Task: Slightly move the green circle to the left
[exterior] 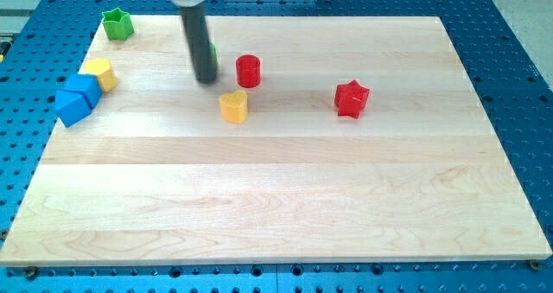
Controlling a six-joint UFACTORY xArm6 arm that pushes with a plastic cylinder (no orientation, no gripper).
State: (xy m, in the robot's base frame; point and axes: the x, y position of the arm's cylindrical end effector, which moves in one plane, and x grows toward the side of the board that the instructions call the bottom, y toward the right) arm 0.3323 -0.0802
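The green circle (212, 53) is almost wholly hidden behind my dark rod; only a thin green sliver shows at the rod's right edge, in the upper left-centre of the board. My tip (206, 79) rests on the board just in front of the green circle, touching or nearly touching it. The red cylinder (248, 71) stands just to the right of the tip. The yellow heart (233, 106) lies below and right of the tip.
A green star (117, 24) sits at the top left corner. A yellow block (102, 73) and two blue blocks (78, 98) cluster at the left edge. A red star (352, 98) lies right of centre. The wooden board (285, 207) sits on a blue perforated table.
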